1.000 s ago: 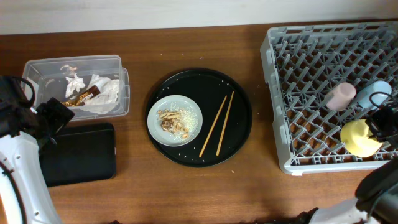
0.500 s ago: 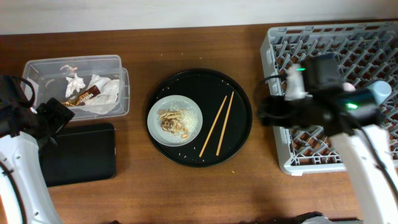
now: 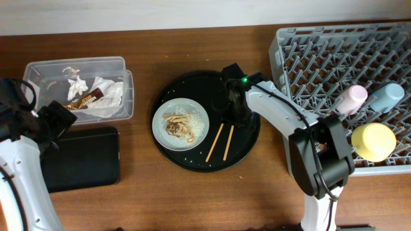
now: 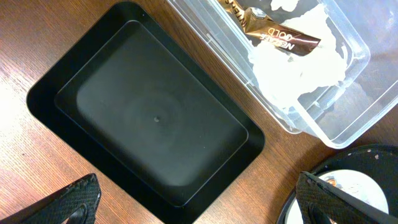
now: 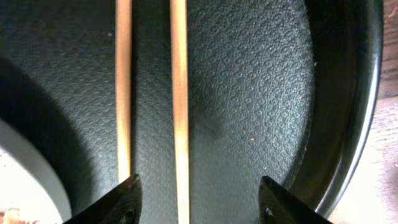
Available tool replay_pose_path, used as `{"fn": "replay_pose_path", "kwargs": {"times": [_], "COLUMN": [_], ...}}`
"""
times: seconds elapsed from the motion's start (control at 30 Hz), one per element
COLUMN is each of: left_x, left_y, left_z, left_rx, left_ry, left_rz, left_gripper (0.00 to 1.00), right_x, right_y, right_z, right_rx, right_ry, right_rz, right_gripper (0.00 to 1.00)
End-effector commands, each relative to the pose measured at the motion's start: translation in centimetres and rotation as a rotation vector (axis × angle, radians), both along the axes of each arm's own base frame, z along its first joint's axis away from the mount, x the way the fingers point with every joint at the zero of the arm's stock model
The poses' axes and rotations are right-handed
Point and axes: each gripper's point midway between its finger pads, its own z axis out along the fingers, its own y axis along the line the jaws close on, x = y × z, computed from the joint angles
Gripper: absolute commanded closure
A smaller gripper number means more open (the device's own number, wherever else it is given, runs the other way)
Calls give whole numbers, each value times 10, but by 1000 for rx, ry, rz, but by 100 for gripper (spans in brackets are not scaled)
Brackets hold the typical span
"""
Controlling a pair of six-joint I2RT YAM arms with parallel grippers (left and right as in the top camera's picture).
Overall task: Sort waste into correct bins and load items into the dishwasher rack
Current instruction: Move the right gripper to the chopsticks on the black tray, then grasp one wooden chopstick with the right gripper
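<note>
Two wooden chopsticks lie side by side on the round black tray. My right gripper hovers open just over them, with one stick between its fingers and the other at the left fingertip. The pale plate holds food scraps and rice. In the dishwasher rack lie a pink cup, a blue cup and a yellow-green bowl. My left gripper stands wide open, holding nothing, above the black rectangular tray.
The clear tub at the back left holds white tissue and a gold-brown wrapper. It lies right behind the black rectangular tray. The round tray's raised rim runs close on the right of my right gripper.
My right arm has left the bowl in the rack and swung left to the chopsticks on the round tray, its jaws now open. The left arm has not moved.
</note>
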Motion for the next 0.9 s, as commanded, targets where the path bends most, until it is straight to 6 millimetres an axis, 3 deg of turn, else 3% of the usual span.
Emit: {"fn": "replay_pose_path", "kwargs": {"times": [0.0,0.3,0.4,0.47,0.57,0.7,0.77,0.83,0.87], "left_x": [0,-1,-1,-1,0,-1,0,-1,0], "left_y": [3,3,3,3,3,3,3,3,3], "left_z": [7,7,7,7,7,7,7,7,7], "left_rx": [12,12,12,12,12,12,12,12,12], "left_ry": [-17,-16,-16,-17,-17,-17,-17,-17,-17], "left_rz": [15,15,15,16,15,16,15,16,15], "left_gripper": [1,1,1,1,1,1,1,1,1], "right_x": [-2,-7,-9,-13,-14,4,3,-1,-2], "right_y": [-2,-6,-6,2,1,-21,-22,-10,-1], "right_z": [-15,-28,-28,-27,-26,8,9,1,-1], "right_rx": [-36,-49,-48,-2,-3,5,33,36,43], "right_ry": [20,20,30,56,58,48,67,58,45], "right_rz": [-23,-28,-58,-55,-56,-49,-41,-8,14], "right_gripper": [43,55,64,76,83,94,81,55,53]}}
